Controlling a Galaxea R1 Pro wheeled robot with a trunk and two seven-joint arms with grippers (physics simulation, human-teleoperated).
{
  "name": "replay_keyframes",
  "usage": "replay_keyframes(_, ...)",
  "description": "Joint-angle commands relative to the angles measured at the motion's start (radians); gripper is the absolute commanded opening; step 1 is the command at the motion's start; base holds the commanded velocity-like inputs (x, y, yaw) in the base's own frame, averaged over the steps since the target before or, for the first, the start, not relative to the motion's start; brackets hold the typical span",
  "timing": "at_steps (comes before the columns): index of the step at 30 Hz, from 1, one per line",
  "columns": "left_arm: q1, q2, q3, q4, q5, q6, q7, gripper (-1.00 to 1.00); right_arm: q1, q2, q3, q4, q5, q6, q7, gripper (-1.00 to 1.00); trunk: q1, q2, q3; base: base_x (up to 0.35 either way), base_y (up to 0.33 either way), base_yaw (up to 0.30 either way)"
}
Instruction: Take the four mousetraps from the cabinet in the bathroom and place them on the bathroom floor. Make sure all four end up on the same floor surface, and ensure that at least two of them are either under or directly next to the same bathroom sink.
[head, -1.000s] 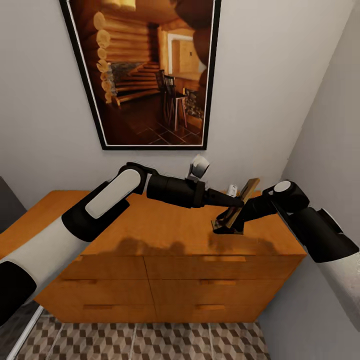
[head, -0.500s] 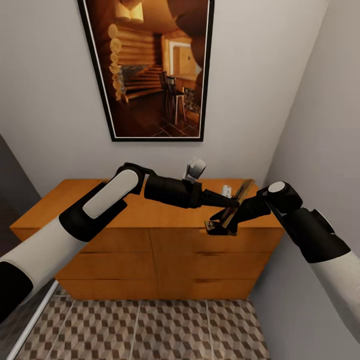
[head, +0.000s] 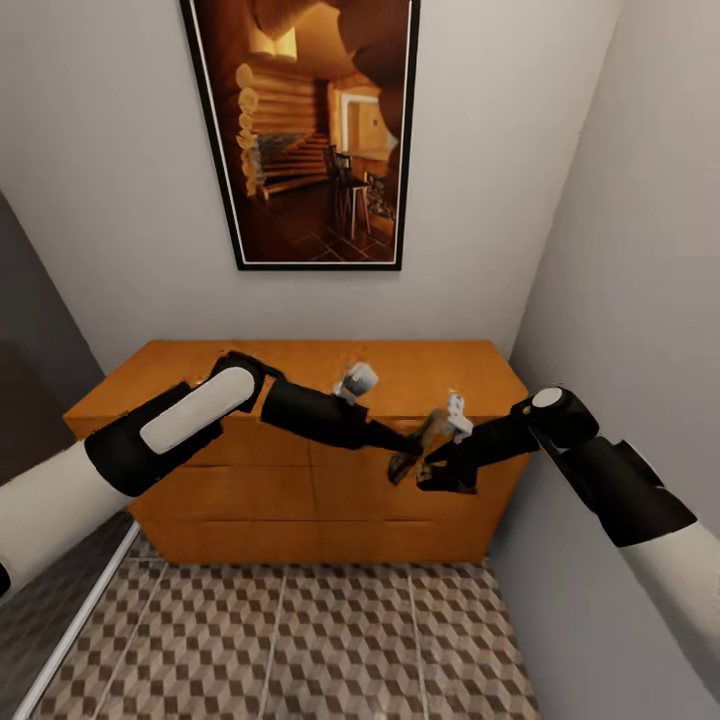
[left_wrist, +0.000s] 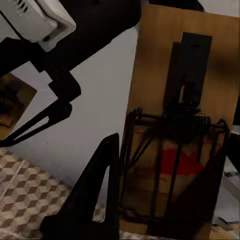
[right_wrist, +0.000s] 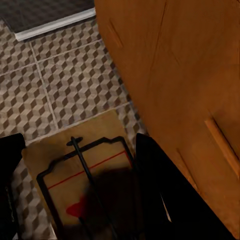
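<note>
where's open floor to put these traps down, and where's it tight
Bare floor tiles run from the cabinet front toward the robot, bordered by a pale strip on its left and the grey wall on its right. It is crowded in front of the cabinet top, where the left hand and right hand meet, each holding a mousetrap.

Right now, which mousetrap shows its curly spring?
The mousetrap in the left pincer: a coiled spring runs across its board. The other mousetrap, in the right pincer, shows a wire frame and red mark, no coil.

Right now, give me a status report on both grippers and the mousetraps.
Left gripper and right gripper each shut on a mousetrap, held before the cabinet. Bathroom floor below. Nothing in the way.
</note>
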Motion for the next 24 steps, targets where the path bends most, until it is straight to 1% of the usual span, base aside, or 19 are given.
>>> replay_keyframes(1,-0.001,0.017,-0.057,0.002,-0.004,-0.001,-0.012,-1.0,0.017,0.002,0.001,0.01,0.005,0.012,-0.012,-1.0,-0.001,-0.001,-0.001,-0.323,0.0,0.0)
replay_keyframes(2,-0.001,0.029,-0.111,0.004,-0.005,-0.002,-0.011,-1.0,0.038,0.003,0.002,0.02,0.008,0.012,-0.042,-1.0,-0.001,-0.001,-0.001,-0.327,0.0,0.0)
replay_keyframes(3,-0.001,0.034,-0.139,0.005,-0.005,-0.003,-0.01,-1.0,0.05,0.004,0.002,0.024,0.011,0.012,-0.062,-1.0,-0.001,-0.001,-0.001,-0.328,0.0,0.0)
replay_keyframes(5,-0.001,0.046,-0.261,0.007,-0.005,-0.004,-0.009,-1.0,0.099,0.006,0.003,0.034,0.017,0.012,-0.152,-1.0,-0.001,-0.001,-0.001,-0.33,0.0,0.0)
replay_keyframes(6,-0.001,0.049,-0.329,0.008,-0.005,-0.006,-0.009,-1.0,0.126,0.005,0.003,0.036,0.02,0.012,-0.193,-1.0,-0.001,-0.001,-0.001,-0.331,0.0,0.0)
replay_keyframes(7,-0.001,0.05,-0.366,0.009,-0.005,-0.009,-0.008,-1.0,0.139,0.005,0.003,0.037,0.021,0.012,-0.209,-1.0,-0.001,-0.001,-0.001,-0.331,0.0,0.0)
replay_keyframes(8,0.0,0.049,-0.444,0.012,-0.005,-0.022,-0.008,-1.0,0.166,0.005,0.004,0.037,0.023,0.012,-0.235,-1.0,-0.001,-0.001,-0.001,-0.331,0.0,0.0)
replay_keyframes(9,0.0,0.047,-0.525,0.02,-0.004,-0.047,-0.007,-1.0,0.191,0.005,0.004,0.036,0.025,0.012,-0.251,-1.0,-0.001,-0.001,-0.001,-0.324,0.0,0.0)
replay_keyframes(11,0.0,0.045,-0.68,0.046,-0.001,-0.133,-0.008,-1.0,0.237,0.005,0.004,0.037,0.027,0.012,-0.272,-1.0,-0.001,-0.001,-0.001,-0.255,0.0,0.0)
replay_keyframes(12,0.0,0.044,-0.716,0.053,-0.001,-0.158,-0.008,-1.0,0.248,0.005,0.004,0.038,0.028,0.012,-0.276,-1.0,-0.001,-0.001,-0.001,-0.174,0.0,0.0)
replay_keyframes(14,0.0,0.042,-0.85,0.085,0.001,-0.259,-0.009,-1.0,0.298,0.006,0.005,0.039,0.029,0.012,-0.292,-1.0,-0.001,-0.001,-0.001,-0.091,0.0,0.0)
replay_keyframes(16,0.0,0.042,-0.971,0.117,0.004,-0.333,-0.01,-1.0,0.351,0.007,0.006,0.04,0.031,0.012,-0.336,-1.0,-0.001,-0.001,-0.001,-0.037,0.0,0.0)
replay_keyframes(17,0.001,0.042,-0.998,0.124,0.004,-0.348,-0.01,-1.0,0.364,0.008,0.006,0.04,0.032,0.012,-0.352,-1.0,-0.001,-0.001,-0.001,-0.023,0.0,0.0)
replay_keyframes(18,0.002,0.042,-1.049,0.14,0.006,-0.376,-0.01,-1.0,0.39,0.01,0.007,0.041,0.031,0.012,-0.391,-1.0,-0.001,-0.001,-0.001,-0.015,0.0,0.0)
replay_keyframes(20,0.014,0.041,-1.135,0.179,0.011,-0.447,-0.009,-1.0,0.437,0.019,0.011,0.05,0.028,0.01,-0.488,-1.0,-0.001,-0.001,-0.001,-0.008,0.0,0.0)
replay_keyframes(21,0.029,0.041,-1.169,0.205,0.014,-0.499,-0.01,-1.0,0.46,0.033,0.013,0.064,0.027,0.008,-0.542,-1.0,-0.001,-0.001,-0.001,-0.004,0.0,0.0)
replay_keyframes(22,0.049,0.041,-1.195,0.237,0.017,-0.559,-0.009,-1.0,0.483,0.056,0.014,0.087,0.027,0.005,-0.599,-1.0,-0.001,-0.001,-0.001,-0.003,0.0,0.0)
replay_keyframes(23,0.061,0.041,-1.206,0.256,0.017,-0.59,-0.008,-1.0,0.493,0.07,0.014,0.103,0.027,0.004,-0.63,-1.0,-0.001,-0.001,-0.001,-0.002,0.0,0.0)
replay_keyframes(24,0.088,0.041,-1.224,0.301,0.019,-0.653,-0.007,-1.0,0.509,0.101,0.014,0.143,0.026,0.0,-0.695,-1.0,-0.001,-0.001,-0.001,-0.001,0.0,0.0)
